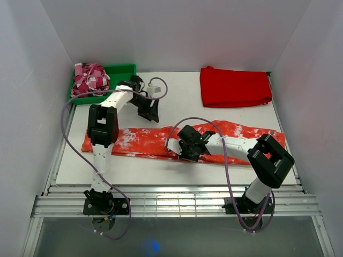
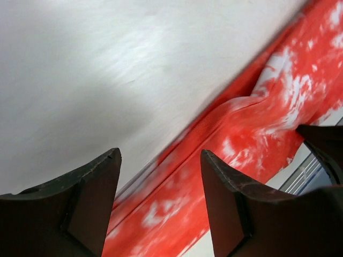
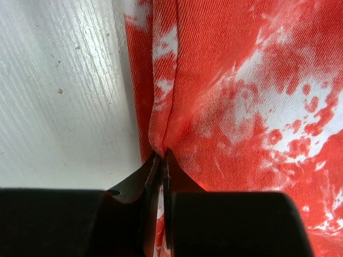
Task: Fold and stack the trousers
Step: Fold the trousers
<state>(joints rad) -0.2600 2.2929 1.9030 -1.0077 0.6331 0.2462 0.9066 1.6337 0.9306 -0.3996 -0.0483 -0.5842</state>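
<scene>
Trousers (image 1: 144, 140), orange-red with white splotches, lie stretched in a long narrow band across the middle of the white table (image 1: 177, 101), running left to right; the right gripper (image 1: 185, 147) sits low on the band's near edge, its jaws closed tight on a pinched fold of the cloth (image 3: 241, 80); the left gripper (image 1: 150, 112) hangs just behind the far edge, jaws well apart and holding nothing, bare table and the trousers' hem (image 2: 257, 139) showing between its fingers (image 2: 96, 198); a plain red folded cloth (image 1: 235, 87) rests at the far right; a green bin (image 1: 120, 72) with pink-and-white cloth (image 1: 90, 78) stands far left.
</scene>
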